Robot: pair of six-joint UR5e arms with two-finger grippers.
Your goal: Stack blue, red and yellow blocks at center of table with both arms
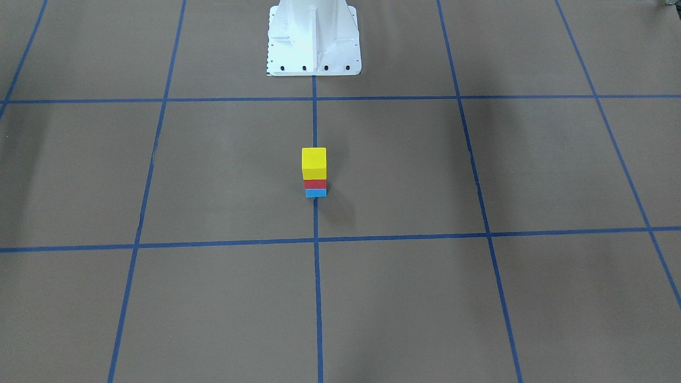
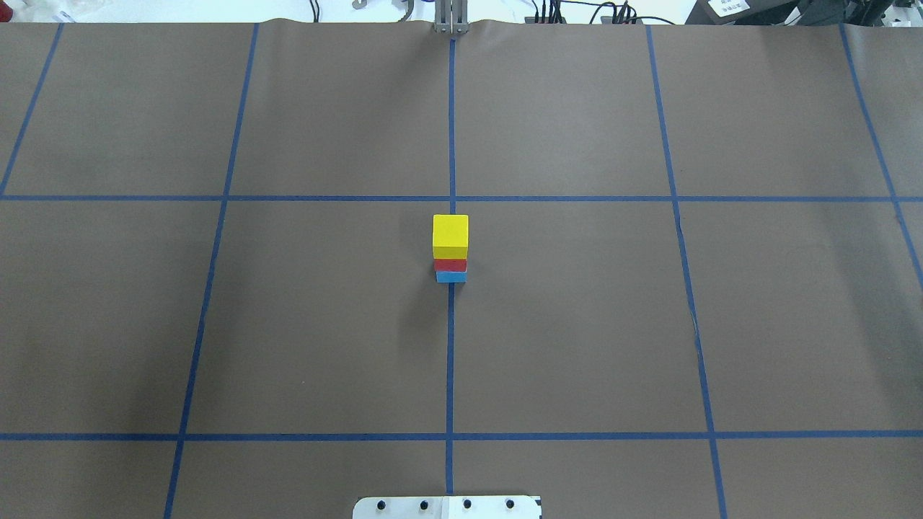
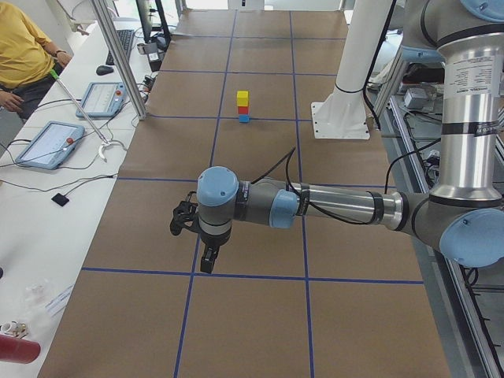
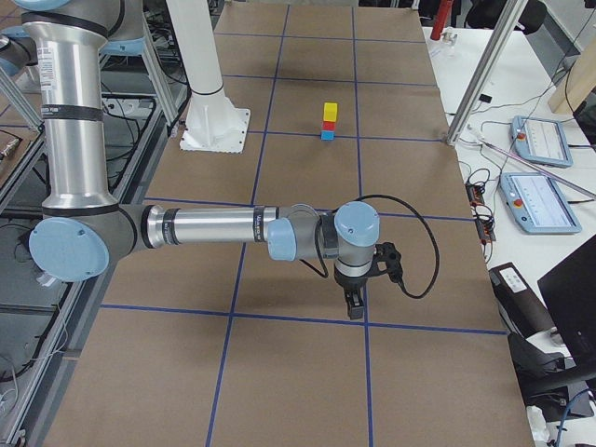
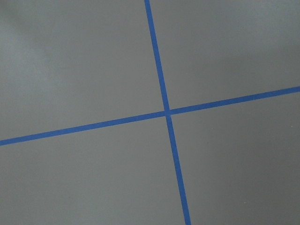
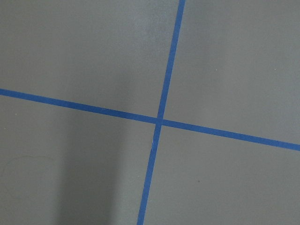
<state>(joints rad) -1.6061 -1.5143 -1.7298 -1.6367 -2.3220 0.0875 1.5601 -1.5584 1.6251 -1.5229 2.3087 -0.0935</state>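
A stack stands on the centre tape line: blue block (image 1: 316, 192) at the bottom, red block (image 1: 315, 184) on it, yellow block (image 1: 314, 162) on top. It also shows in the overhead view, where the yellow block (image 2: 451, 234) is uppermost. Neither gripper touches it. My left gripper (image 3: 206, 260) hangs over the table's left end, far from the stack. My right gripper (image 4: 354, 305) hangs over the right end. Both show only in the side views, so I cannot tell whether they are open or shut. The wrist views show only paper and a tape cross (image 5: 167, 112).
The white robot pedestal (image 1: 313, 40) stands behind the stack. Brown paper with blue tape lines (image 2: 451, 360) covers the table. Tablets (image 3: 49, 142) and a person (image 3: 24, 55) are beside the table on the operators' side.
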